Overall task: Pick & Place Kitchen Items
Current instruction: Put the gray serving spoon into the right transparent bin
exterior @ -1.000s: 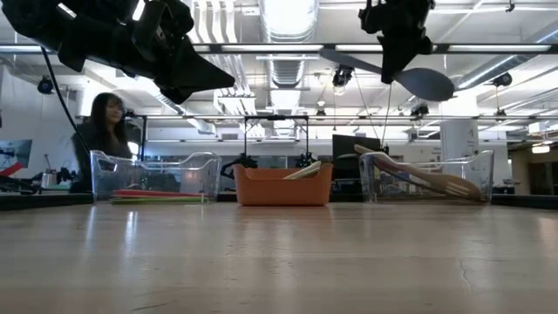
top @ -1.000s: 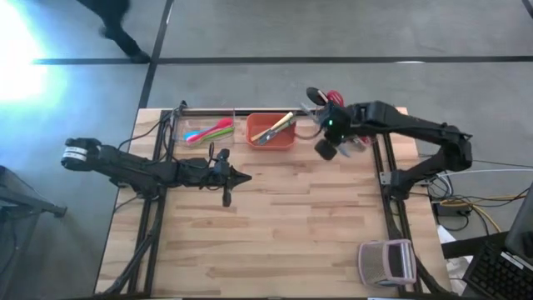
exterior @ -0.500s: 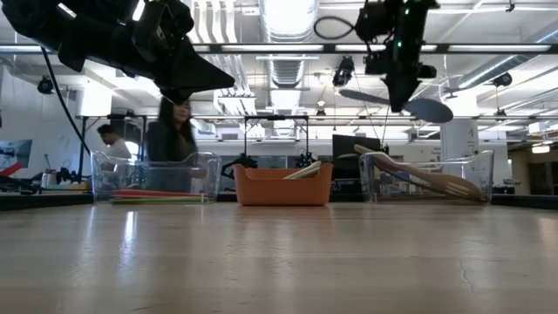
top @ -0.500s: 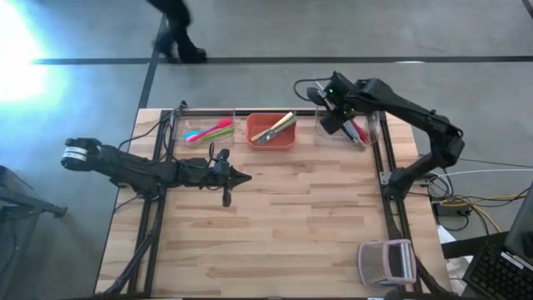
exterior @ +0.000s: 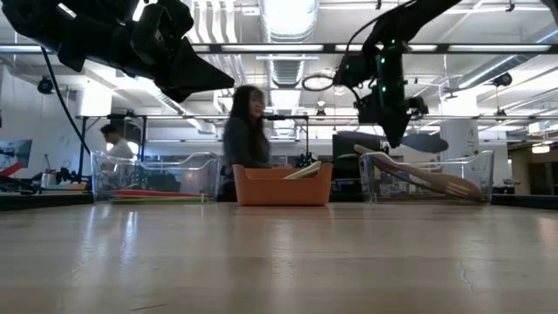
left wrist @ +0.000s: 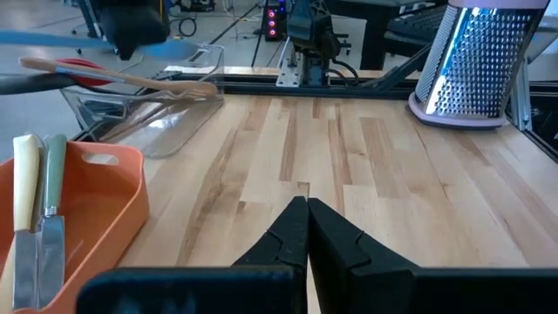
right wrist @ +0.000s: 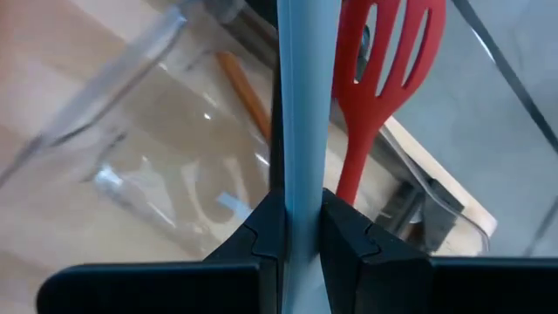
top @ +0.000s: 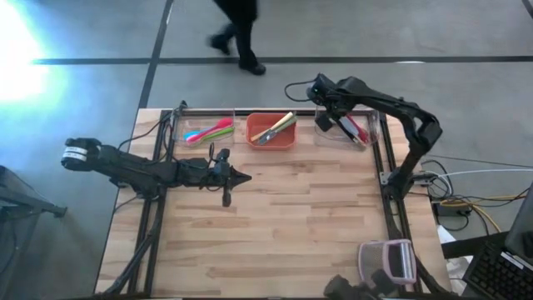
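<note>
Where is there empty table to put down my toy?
The big free patch is the wooden table nearer than the left gripper, stretching to the metal grater in the near right corner. It is crowded along the far edge: a clear bin of utensils, the orange bin, and the right clear bin, where the right gripper holds a pale blue utensil.

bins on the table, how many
3, in a row along the far edge: clear bin on the left, orange bin in the middle, clear bin on the right.
</note>
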`<state>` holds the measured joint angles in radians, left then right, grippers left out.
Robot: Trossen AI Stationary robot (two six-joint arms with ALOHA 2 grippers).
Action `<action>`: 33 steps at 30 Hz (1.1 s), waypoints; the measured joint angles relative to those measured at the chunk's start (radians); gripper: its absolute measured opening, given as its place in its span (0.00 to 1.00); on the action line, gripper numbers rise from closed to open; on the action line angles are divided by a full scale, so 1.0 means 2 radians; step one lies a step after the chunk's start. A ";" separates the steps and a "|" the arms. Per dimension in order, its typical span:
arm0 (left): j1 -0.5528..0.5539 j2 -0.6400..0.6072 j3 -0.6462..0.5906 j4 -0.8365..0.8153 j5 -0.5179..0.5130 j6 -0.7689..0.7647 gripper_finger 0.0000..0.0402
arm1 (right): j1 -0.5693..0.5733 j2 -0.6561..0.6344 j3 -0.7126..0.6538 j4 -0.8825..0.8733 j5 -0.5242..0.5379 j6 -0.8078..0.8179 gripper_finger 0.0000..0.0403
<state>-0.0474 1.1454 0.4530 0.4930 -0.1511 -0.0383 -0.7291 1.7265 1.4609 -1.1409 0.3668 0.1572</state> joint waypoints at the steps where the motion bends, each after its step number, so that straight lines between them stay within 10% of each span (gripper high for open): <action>1: 0.000 0.000 0.000 0.000 0.000 0.000 0.02 | -0.002 0.007 0.000 0.000 0.006 0.001 0.08; 33: -0.001 0.000 0.000 -0.012 0.000 -0.007 0.02 | -0.014 0.001 -0.055 0.006 0.115 0.079 0.08</action>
<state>-0.0498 1.1458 0.4530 0.4697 -0.1509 -0.0521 -0.7573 1.7293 1.3502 -1.1281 0.5962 0.3143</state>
